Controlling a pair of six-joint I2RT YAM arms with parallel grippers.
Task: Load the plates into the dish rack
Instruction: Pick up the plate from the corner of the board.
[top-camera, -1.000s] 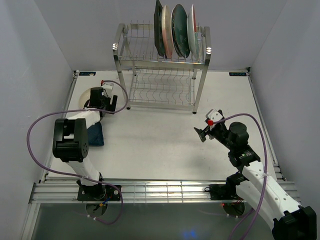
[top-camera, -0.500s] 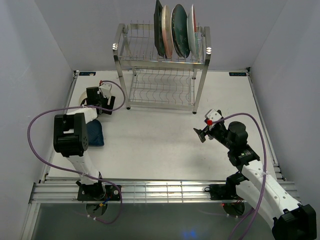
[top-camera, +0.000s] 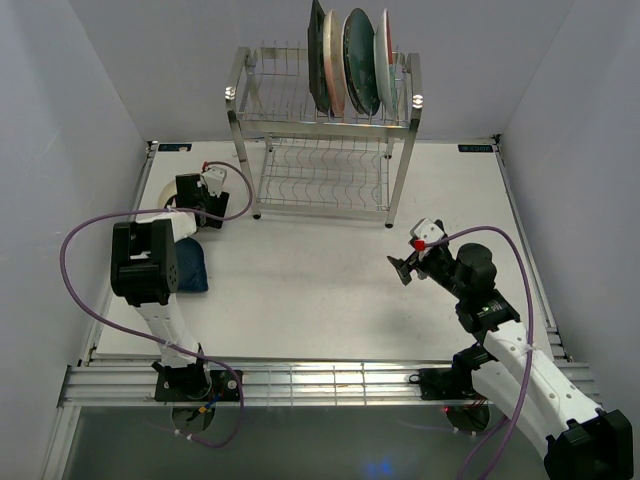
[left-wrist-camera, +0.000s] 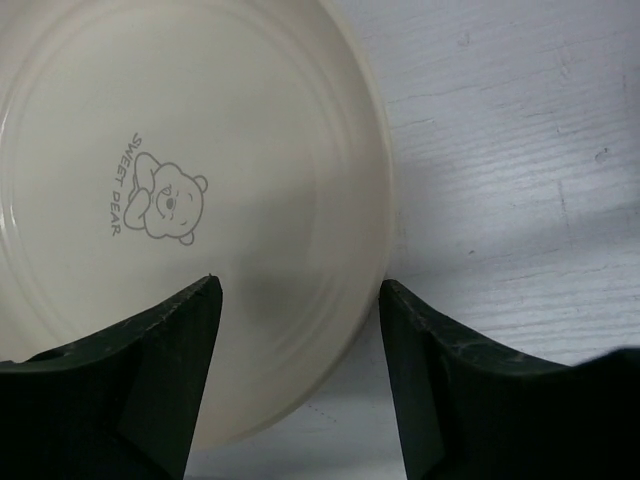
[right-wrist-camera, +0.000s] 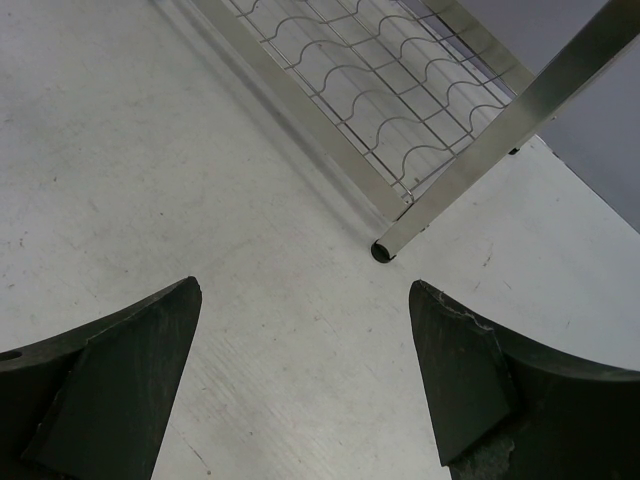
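4 counted up on the top tier of the dish rack, bunched toward its right end and standing on edge: a dark plate, a pink-and-cream plate, a dark teal plate and a white plate with a reddish rim. Found the rack itself at the middle of the far edge of the table.

Over by the left edge, spotted a cream plate lying flat, with a little bear and SWEET PEAR printed on it. Got the left gripper down right over its rim, jaws apart, 1 finger above the plate and the other out over bare table just past the rim. Not clamped on anything, going by the wrist view; can't tell if either pad touches the ceramic.

Also spotted a dark blue cloth nearer the front along that same left edge, partly tucked under the left arm.

Then the right gripper: hanging above the right half of the table, spread wide, holding nothing, facing the rack's front right leg and the wavy wire of the lower shelf.
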